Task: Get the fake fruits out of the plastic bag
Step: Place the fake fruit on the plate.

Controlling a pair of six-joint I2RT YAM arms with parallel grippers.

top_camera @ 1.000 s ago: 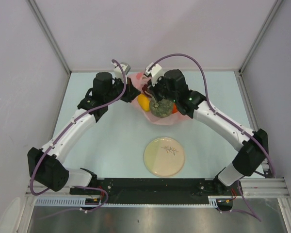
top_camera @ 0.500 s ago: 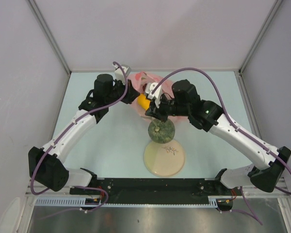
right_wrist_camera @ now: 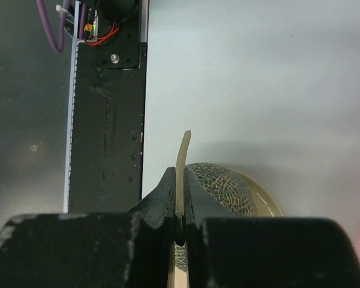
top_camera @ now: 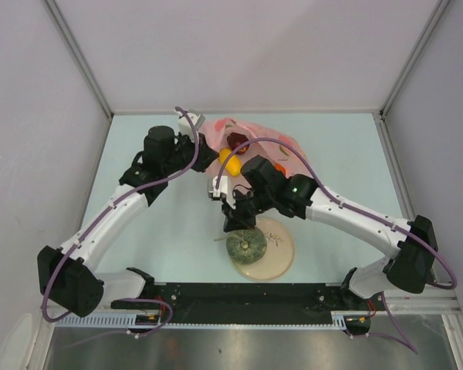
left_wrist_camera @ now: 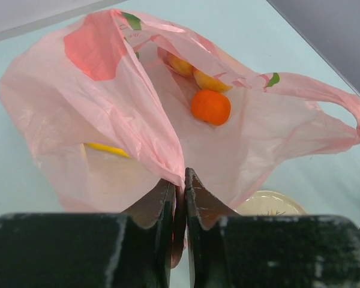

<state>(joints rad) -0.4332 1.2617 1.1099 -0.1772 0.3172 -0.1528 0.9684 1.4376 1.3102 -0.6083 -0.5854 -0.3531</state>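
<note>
The pink plastic bag (top_camera: 256, 142) lies at the far middle of the table. My left gripper (top_camera: 208, 151) is shut on a fold of the bag's edge (left_wrist_camera: 168, 168), holding it open. Inside the bag I see an orange (left_wrist_camera: 210, 107), a yellow-orange round fruit (left_wrist_camera: 211, 82) and a yellow oblong fruit (left_wrist_camera: 108, 149); a yellow fruit (top_camera: 228, 162) and a dark red fruit (top_camera: 237, 141) show from above. My right gripper (top_camera: 233, 223) is shut on the pale stem (right_wrist_camera: 182, 162) of the grey-green netted melon (top_camera: 245, 247), which is over the left part of the cream plate (top_camera: 282, 243).
The black base rail (top_camera: 247, 297) runs along the near table edge, just below the plate. The rail and its wiring also show in the right wrist view (right_wrist_camera: 105, 90). Grey walls stand on the left, right and far sides.
My right gripper has carried the melon by its stem out of the bag and toward me, down to the plate. My left gripper still holds the bag, which has spread wider.
</note>
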